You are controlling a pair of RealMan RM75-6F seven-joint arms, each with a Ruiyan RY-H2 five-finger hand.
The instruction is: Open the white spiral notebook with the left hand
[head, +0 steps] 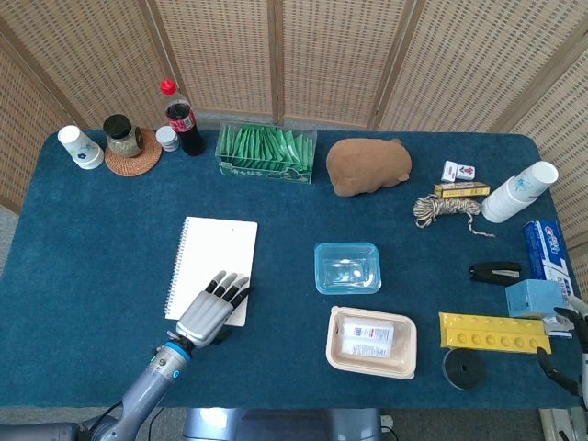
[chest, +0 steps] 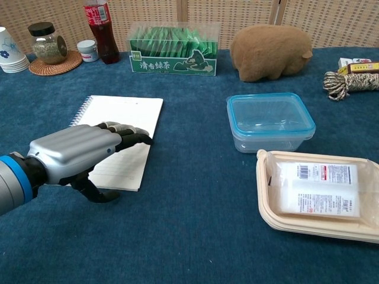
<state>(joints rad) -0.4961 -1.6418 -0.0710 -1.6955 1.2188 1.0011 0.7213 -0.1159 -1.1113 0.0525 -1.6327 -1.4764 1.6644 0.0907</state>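
Observation:
The white spiral notebook (head: pixel 215 259) lies flat on the blue table, left of centre, with its spiral along the left edge. It shows again in the chest view as the notebook (chest: pixel 122 117). My left hand (head: pixel 213 310) hovers palm down over its near right corner, fingers stretched out and slightly apart, holding nothing. In the chest view the left hand (chest: pixel 80 152) covers the near left corner, and its thumb hangs below by the notebook's near edge. Only dark fingertips of my right hand (head: pixel 571 338) show at the lower right edge, apart and empty.
A clear box with a blue lid (head: pixel 347 267) and a beige food tray (head: pixel 371 342) sit right of the notebook. A green tea box (head: pixel 265 152), a brown plush (head: pixel 368 166) and a cola bottle (head: pixel 184 119) line the back. A yellow tray (head: pixel 491 332) lies near my right hand.

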